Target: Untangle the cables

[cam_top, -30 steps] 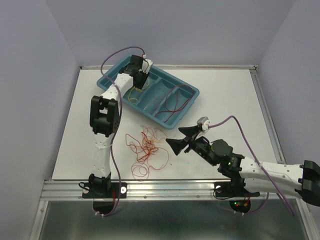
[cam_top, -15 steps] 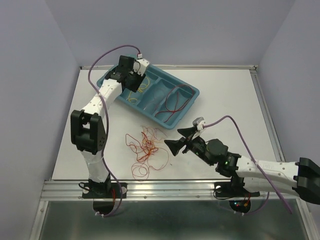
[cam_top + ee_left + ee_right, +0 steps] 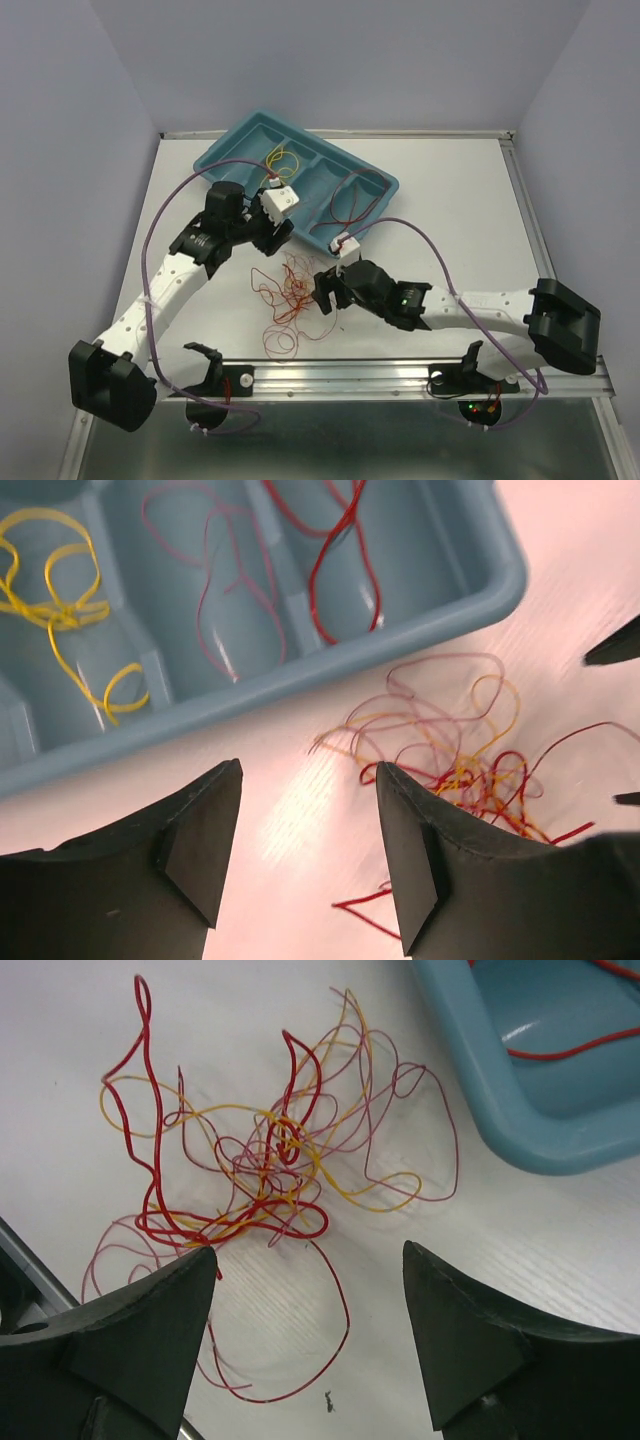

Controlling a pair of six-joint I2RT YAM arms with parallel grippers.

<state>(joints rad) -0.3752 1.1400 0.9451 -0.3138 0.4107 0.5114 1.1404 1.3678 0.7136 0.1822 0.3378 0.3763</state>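
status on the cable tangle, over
Left claw, right claw open, empty. Cables knotted in a heap beside tray. Nothing blocking.

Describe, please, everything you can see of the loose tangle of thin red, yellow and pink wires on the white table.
The tangle is a loose knot of hair-thin wires in red, yellow and pale pink, dense at its middle with open loops straying outward. It lies flat on the white table, near the teal plastic tray but apart from it. The left gripper and right gripper hang open close by; neither grips it.
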